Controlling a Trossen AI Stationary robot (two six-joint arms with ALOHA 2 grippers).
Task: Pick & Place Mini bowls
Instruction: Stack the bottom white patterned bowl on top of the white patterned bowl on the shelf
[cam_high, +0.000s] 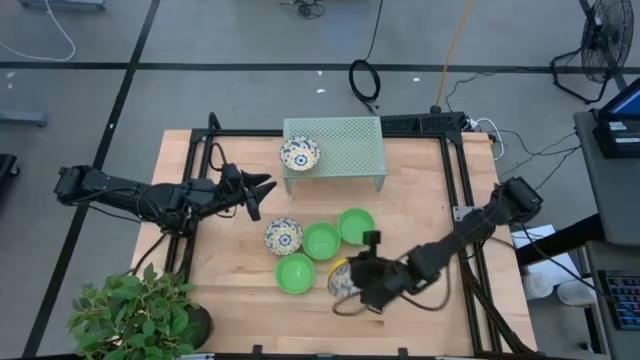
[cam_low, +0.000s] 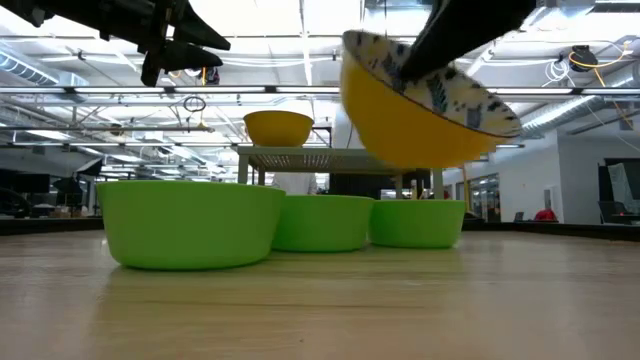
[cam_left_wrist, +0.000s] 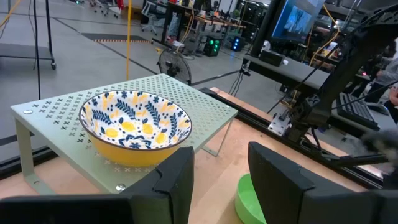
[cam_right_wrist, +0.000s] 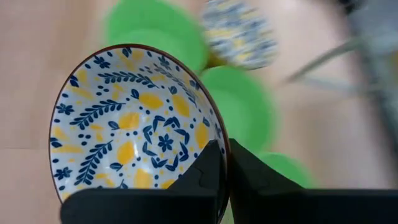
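Note:
A floral mini bowl (cam_right_wrist: 134, 124), white inside with blue and yellow, yellow outside (cam_low: 415, 105), hangs tilted above the table with my right gripper (cam_right_wrist: 227, 154) shut on it, near the table's front (cam_high: 341, 279). Three green mini bowls (cam_high: 321, 241) (cam_high: 356, 226) (cam_high: 295, 273) and another floral bowl (cam_high: 283, 236) rest on the wood. A third floral bowl (cam_left_wrist: 135, 121) sits on the pale green mesh rack (cam_high: 345, 145). My left gripper (cam_left_wrist: 221, 177) waits open at the left (cam_high: 255, 190), level with the rack and touching nothing. My right gripper pinches the floral bowl's rim (cam_right_wrist: 226, 135), one finger (cam_right_wrist: 208, 165) inside the bowl and the other (cam_right_wrist: 252, 171) outside its wall. The fingers come slanting down from the table's right. The bowl is lifted clear and tilted, its mouth turned up toward the gripper.
The rack stands at the table's far middle. A black frame rail (cam_high: 455, 190) runs along the right side and another (cam_high: 195, 200) along the left. A potted plant (cam_high: 140, 310) fills the near left corner. Bare wood lies near the front edge (cam_low: 320, 300).

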